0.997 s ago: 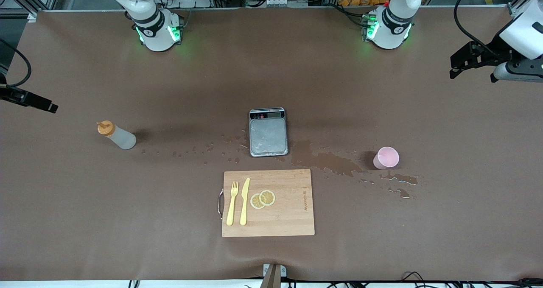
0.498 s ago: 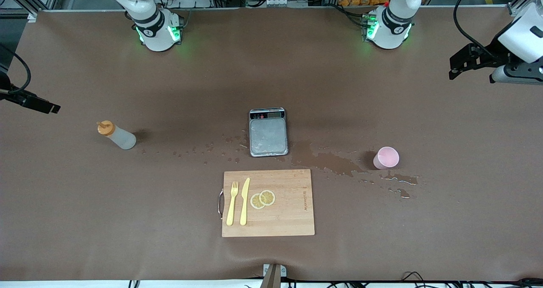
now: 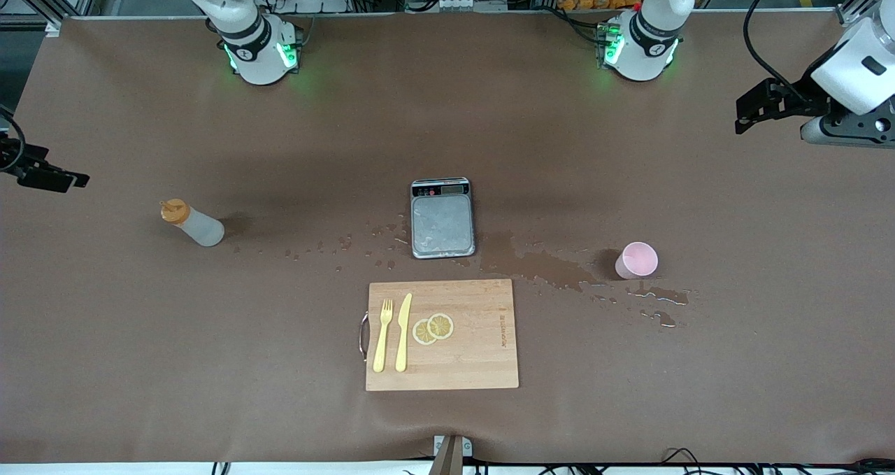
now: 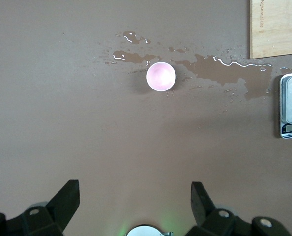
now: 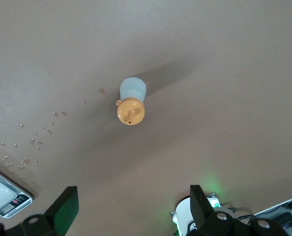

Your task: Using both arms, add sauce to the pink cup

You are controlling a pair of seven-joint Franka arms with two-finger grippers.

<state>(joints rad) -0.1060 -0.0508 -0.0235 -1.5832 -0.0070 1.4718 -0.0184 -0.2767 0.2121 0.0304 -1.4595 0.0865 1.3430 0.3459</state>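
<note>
Both fingers wide, empty: left gripper [image 4: 135, 209] high above pink cup [image 4: 160, 76], right gripper [image 5: 133, 209] above sauce [image 5: 131, 102]

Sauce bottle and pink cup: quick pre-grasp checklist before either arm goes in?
1. Sauce bottle upright, orange cap on, standing toward the right arm's end of the table: ok.
2. Pink cup upright, mouth up, toward the left arm's end: ok.
3. Right gripper open, empty, up over the bottle: ok.
4. Left gripper open, empty, up over the table short of the cup: ok.
5. Table dry around the cup: not ok, a spill runs from the scale up to the cup.
6. Cup contents: cannot tell.
</note>
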